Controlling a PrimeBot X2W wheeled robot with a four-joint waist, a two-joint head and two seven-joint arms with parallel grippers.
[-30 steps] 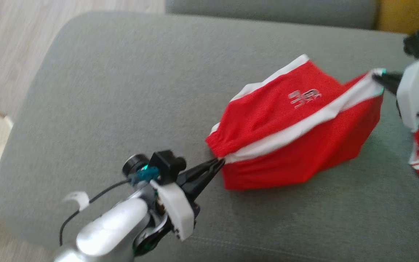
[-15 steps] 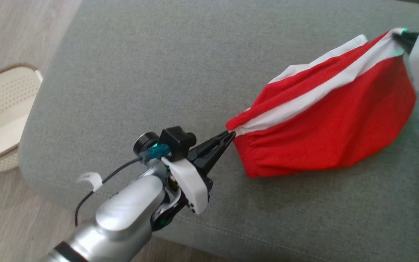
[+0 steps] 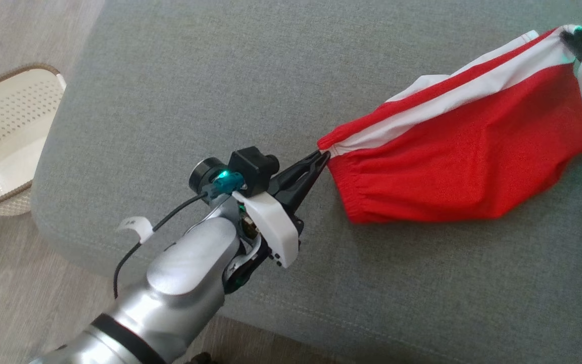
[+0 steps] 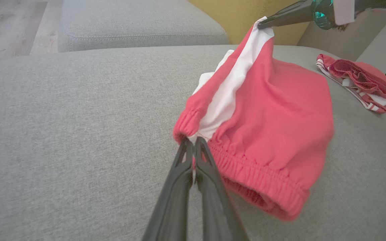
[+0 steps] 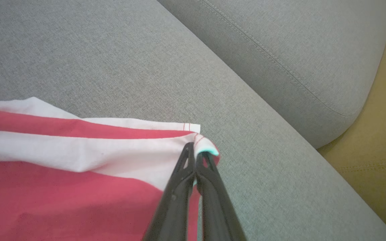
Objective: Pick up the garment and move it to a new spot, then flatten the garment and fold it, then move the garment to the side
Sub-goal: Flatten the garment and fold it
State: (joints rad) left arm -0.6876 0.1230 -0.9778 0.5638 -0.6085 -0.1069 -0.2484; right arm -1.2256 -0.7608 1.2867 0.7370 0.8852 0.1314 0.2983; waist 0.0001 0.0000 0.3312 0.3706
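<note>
We see the red shorts stretched across the grey sofa cushion, strung between both pincers. The left pincer is pressed together on the elastic waistband, just where the white side stripe meets it. The right pincer pinches the far hem corner on that same white stripe, near the cushion's back edge. Between the two grips the stripe runs taut along the top, and the red cloth sags below it down to the cushion. We also see a crumpled red garment lying well apart, beyond the shorts, and a pale perforated basket on the floor beside the sofa.
</note>
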